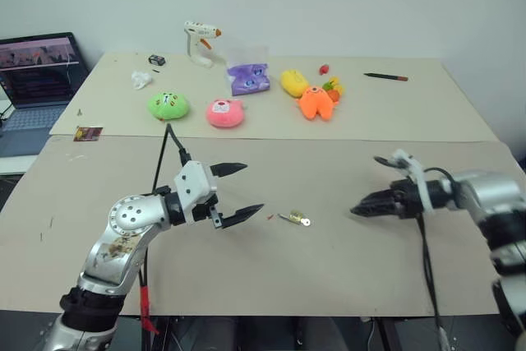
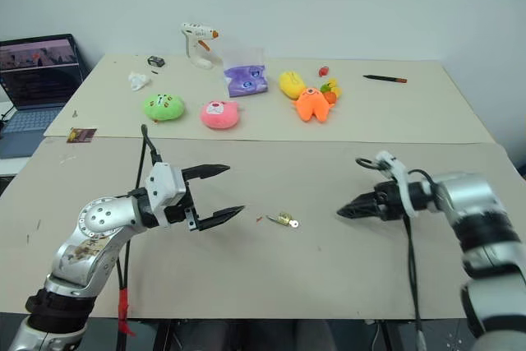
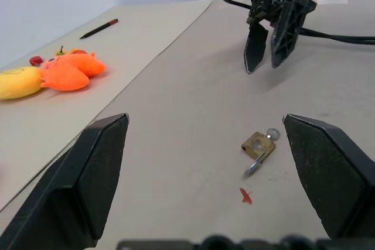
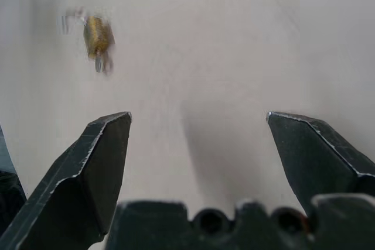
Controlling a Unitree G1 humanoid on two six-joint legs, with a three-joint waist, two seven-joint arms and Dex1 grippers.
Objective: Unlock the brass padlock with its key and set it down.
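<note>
Padlock down, both grippers clear.
Brass padlock (image 1: pixel 289 218) flat on table (image 1: pixel 345 260), key (image 1: pixel 303 221) touching; left gripper (image 1: pixel 238 191) and right gripper (image 1: pixel 359 210) flanking, spread wide, empty; evidently released.

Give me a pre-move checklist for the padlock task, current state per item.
1. Brass padlock lying on the table, free of both grippers: ok.
2. Key at the padlock, touching it: ok. Seated in the keyhole: cannot tell.
3. Shackle open or unlocked: cannot tell.
4. Left gripper open, empty, beside the padlock: ok.
5. Right gripper open, empty, off to the padlock's other side: ok.
6. Plush toys far back on the table, clear of the working area: ok.
</note>
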